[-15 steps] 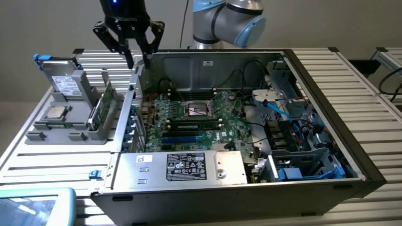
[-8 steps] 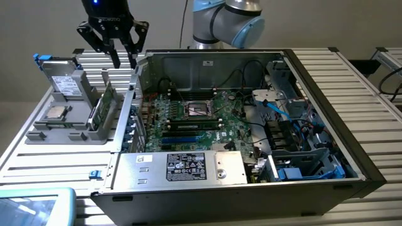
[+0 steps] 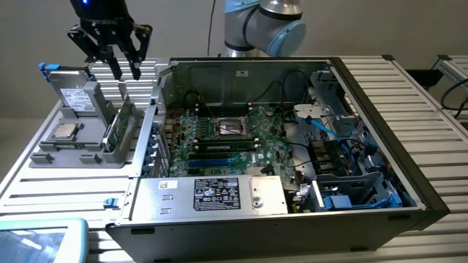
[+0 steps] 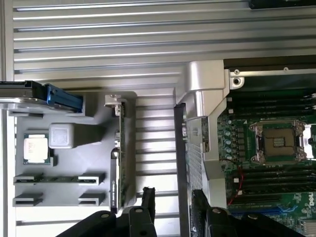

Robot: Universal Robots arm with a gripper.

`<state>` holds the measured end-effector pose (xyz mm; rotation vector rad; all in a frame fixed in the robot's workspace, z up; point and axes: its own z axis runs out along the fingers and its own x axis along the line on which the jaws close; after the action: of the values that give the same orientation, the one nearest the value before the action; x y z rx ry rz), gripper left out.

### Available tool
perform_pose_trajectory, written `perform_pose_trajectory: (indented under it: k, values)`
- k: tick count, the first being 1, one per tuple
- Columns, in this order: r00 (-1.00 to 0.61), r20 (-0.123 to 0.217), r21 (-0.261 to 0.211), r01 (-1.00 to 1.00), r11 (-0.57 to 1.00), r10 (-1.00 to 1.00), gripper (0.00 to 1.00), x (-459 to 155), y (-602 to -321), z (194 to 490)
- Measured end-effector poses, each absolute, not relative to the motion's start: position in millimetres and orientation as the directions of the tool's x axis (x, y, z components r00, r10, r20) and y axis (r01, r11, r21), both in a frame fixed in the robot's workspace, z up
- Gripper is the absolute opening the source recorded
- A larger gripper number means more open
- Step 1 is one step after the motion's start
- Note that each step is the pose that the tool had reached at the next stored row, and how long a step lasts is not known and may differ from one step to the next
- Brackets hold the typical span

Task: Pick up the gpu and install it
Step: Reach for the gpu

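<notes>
Over the parts holder (image 3: 73,156) on the exterior view's left, gripper (image 3: 125,71) hangs part open, empty. gpu (image 3: 117,123) stands on edge in the holder, top edge free to pinch, just left of the open case (image 3: 256,241), whose board faces up.

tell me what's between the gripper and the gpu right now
Nothing. In the exterior view the open gripper hangs above the gpu, which stands on edge in the grey holder; the stretch between them is bare air.
</notes>
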<state>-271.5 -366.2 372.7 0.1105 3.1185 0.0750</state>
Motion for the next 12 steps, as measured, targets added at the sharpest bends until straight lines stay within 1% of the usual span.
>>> perform_pose_trajectory:
  k: [12]
  values:
    - [-0.997, -0.017, 0.049, 0.07, 0.996, 0.071, 0.44, -326.1, -363.8, 371.9]
